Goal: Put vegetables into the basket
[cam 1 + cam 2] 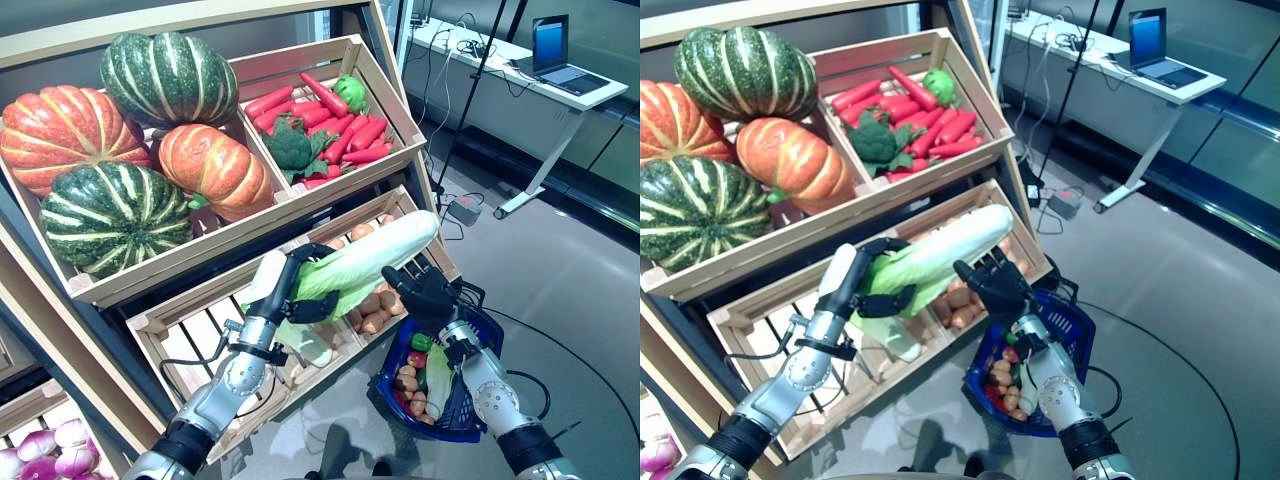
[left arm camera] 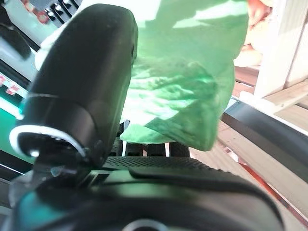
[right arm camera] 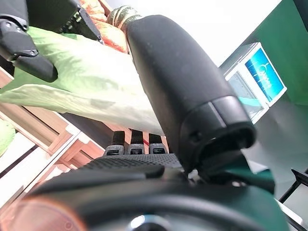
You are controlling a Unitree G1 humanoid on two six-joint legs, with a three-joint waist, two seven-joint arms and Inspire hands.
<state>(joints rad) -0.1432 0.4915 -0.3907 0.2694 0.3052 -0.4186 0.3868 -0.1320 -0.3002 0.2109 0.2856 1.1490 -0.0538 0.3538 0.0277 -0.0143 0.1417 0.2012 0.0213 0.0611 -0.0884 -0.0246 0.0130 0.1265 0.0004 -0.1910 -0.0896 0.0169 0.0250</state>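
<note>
Up front, the left hand (image 1: 292, 290) has its dark fingers curled round the leafy green end of a long napa cabbage (image 1: 375, 255), gripping it in the air before the lower crate (image 1: 185, 335). The cabbage slants up toward the robot's right, its pale end highest. Under that pale end the right hand (image 1: 425, 292) reaches up with fingers spread and only loosely bent; in its own wrist view they lie beneath the cabbage leaves, not closed on them. Just below the right hand and wrist sits the blue basket (image 1: 490, 345) on the grey floor, already holding small potatoes, something red and something green. The cabbage is above the crate's right half and beside the basket, not inside it. Behind the cabbage, that crate half holds onions or potatoes (image 1: 375, 310). Higher on the wooden stand are orange and green pumpkins (image 1: 120, 150), and a crate of red carrots with broccoli (image 1: 288, 147). Far right, a laptop (image 1: 560, 55) rests on a white desk (image 1: 500, 60)
</note>
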